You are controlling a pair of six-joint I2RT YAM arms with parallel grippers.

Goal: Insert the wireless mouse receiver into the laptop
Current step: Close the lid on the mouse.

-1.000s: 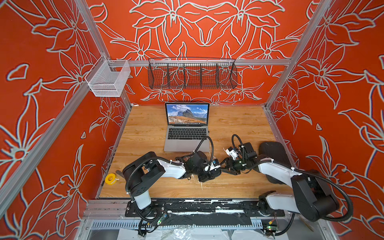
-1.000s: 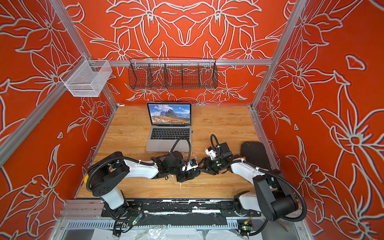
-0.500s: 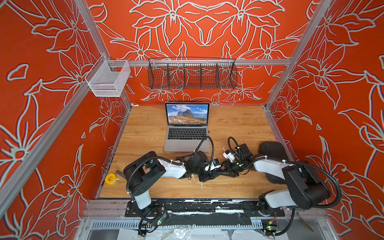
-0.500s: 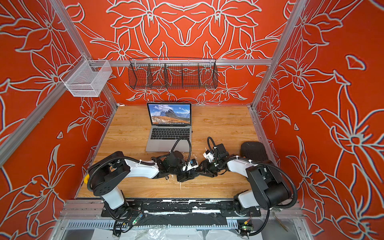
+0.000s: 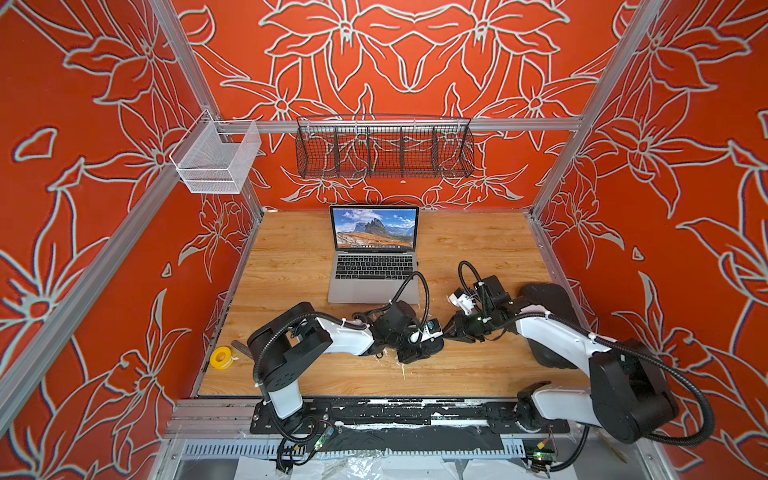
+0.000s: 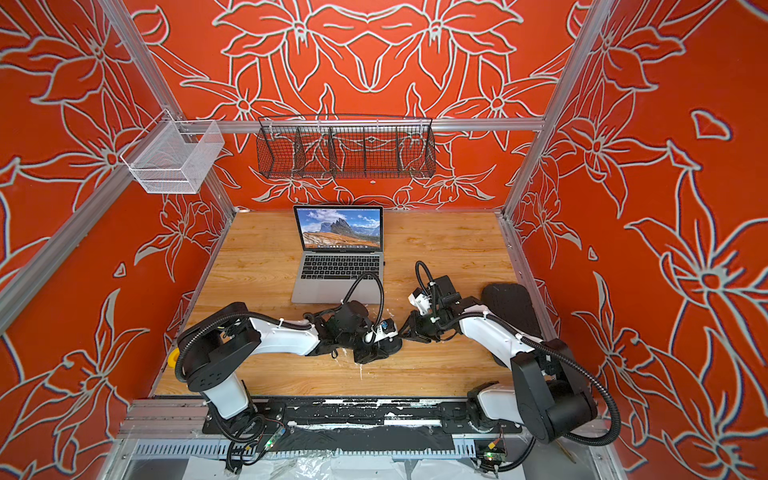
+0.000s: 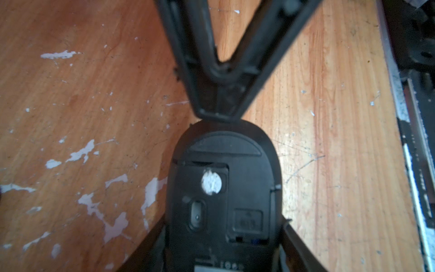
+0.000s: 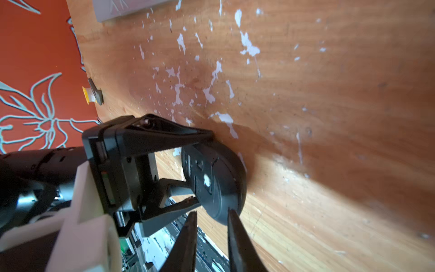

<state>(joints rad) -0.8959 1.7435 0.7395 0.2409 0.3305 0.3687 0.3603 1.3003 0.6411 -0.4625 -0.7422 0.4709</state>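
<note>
In both top views: slim silver-grey laptop (image 5: 374, 286) open at the back-middle of the wooden table (image 5: 478, 249), long side running left-right, screen facing front. Left wrist view: left gripper (image 7: 223, 235) clamped across an oval black mouse (image 7: 221, 188), belly to camera, nose touching the right gripper (image 7: 219, 110). Right wrist view: right jaws straddling that nose, can't tell if actually pinching. Tiny wireless mouse receiver: too small to spot anywhere.

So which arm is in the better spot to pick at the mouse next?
Right. The left pincer is busy clamping the mouse, so it shouldn't let go; the right pincer sits tip-first at the mouse's end, probably ready to pick.
</note>
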